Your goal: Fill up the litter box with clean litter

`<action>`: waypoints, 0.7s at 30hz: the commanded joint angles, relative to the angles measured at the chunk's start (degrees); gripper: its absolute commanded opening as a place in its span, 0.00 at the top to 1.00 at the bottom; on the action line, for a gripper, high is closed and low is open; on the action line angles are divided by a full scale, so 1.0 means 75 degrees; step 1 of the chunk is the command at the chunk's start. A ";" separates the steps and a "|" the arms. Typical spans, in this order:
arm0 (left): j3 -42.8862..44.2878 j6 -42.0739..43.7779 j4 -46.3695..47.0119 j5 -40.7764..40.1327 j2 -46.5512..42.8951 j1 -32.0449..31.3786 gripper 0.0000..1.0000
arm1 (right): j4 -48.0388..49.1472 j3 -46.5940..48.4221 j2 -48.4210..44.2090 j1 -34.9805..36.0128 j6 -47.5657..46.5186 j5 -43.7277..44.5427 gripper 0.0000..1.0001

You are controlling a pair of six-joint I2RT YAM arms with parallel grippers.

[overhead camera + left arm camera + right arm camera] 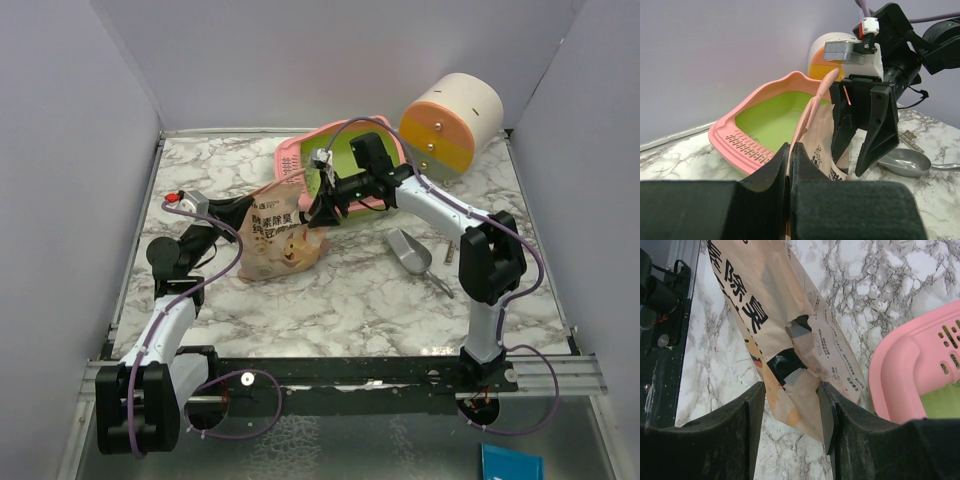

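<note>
The pink litter box [300,152] lies at the back of the table, its green inside [771,119] showing only a few specks. The tan pouch [281,240] stands in front of it; the clean litter is hidden inside. My left gripper [790,156] is shut on the pouch's pink-tan edge [812,112]. In the top view that gripper [238,226] sits at the pouch's left side. My right gripper [791,407] is half open, its fingers [742,425] on either side of the pouch's torn top corner [805,390]. From above it [320,207] is at the pouch's upper right.
A grey metal scoop [410,252] lies right of the pouch. The white-orange-yellow round cabinet [450,125] stands at the back right, beside the box. Grey walls close in three sides. The black rail [330,375] runs along the near edge.
</note>
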 commanded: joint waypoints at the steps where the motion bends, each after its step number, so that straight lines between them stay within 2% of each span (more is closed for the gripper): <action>1: 0.0595 -0.0079 0.1554 -0.0192 -0.0244 0.0001 1.00 | -0.0087 0.0262 0.0121 0.0077 -0.0012 0.0338 0.52; 7: 0.0511 -0.0082 0.1600 -0.0115 -0.0270 0.0002 1.00 | -0.0032 0.0394 -0.0063 0.0083 -0.0115 0.0441 0.49; 17: 0.0544 -0.0133 0.1692 0.0024 -0.0286 -0.0003 1.00 | -0.0560 0.1458 0.0604 0.0077 -0.0382 -0.0153 0.45; 21: 0.0565 -0.0081 0.1742 -0.0023 -0.0194 0.0003 1.00 | -0.1313 0.1745 0.0815 0.0077 -0.0841 -0.0740 0.46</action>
